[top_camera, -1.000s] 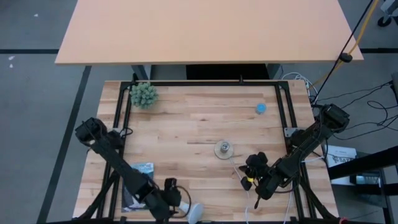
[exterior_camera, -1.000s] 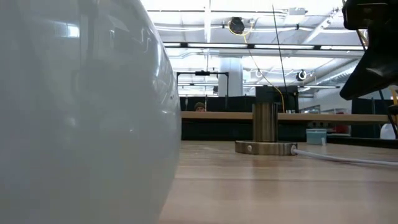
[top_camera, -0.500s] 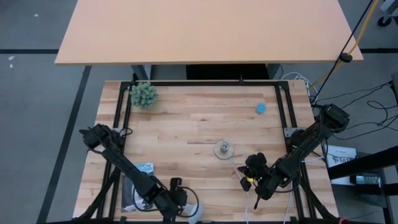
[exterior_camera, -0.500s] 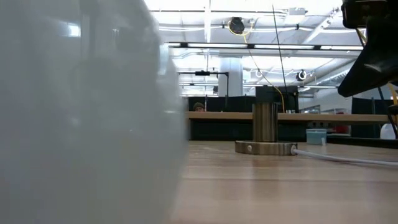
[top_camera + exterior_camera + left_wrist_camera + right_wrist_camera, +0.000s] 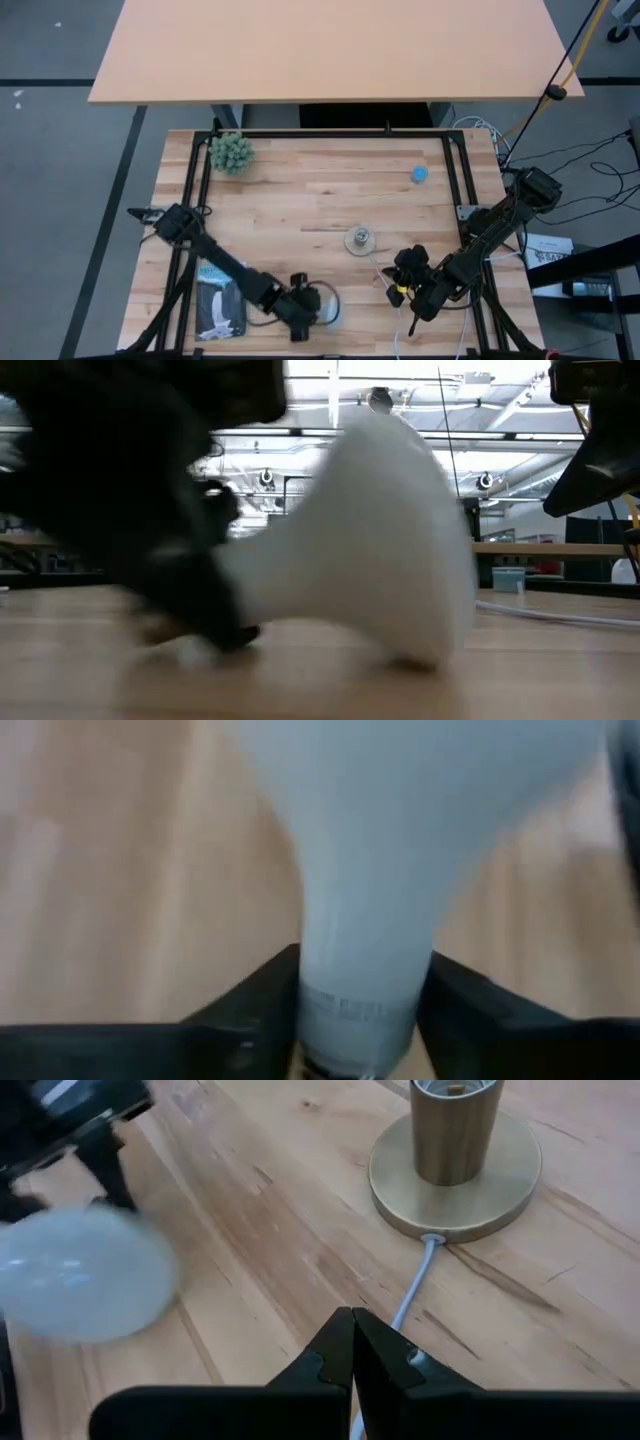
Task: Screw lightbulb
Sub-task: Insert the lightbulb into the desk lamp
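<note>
The white lightbulb (image 5: 328, 308) lies on its side near the table's near edge, with its dome toward the right. It also shows in the low view (image 5: 390, 540). My left gripper (image 5: 306, 310) is shut on its narrow end (image 5: 360, 990). The brass socket (image 5: 360, 240) stands upright at mid-table on its round base (image 5: 455, 1170), and its white cord (image 5: 415, 1275) runs toward the near edge. My right gripper (image 5: 404, 264) is shut and empty, just right of the socket and above the cord (image 5: 352, 1320). My left gripper pinches the bulb's narrow neck (image 5: 362, 975), just above the screw base, between its two fingers (image 5: 255, 1010). The fingers slant down from the table's left and lie across the neck. The bulb lies tilted, and the dome's lower edge (image 5: 420, 652) looks to rest on the table.
A small green plant (image 5: 231, 152) stands at the far left. A small blue object (image 5: 420, 173) lies at the far right. A printed leaflet (image 5: 222, 305) lies near the left arm. Bare wood lies between the bulb and the socket.
My left gripper has swung from the near edge toward the table's middle and right, carrying the bulb with it. The bulb has moved away from the low camera and now lies with its dome toward the right. My right arm has kept still.
</note>
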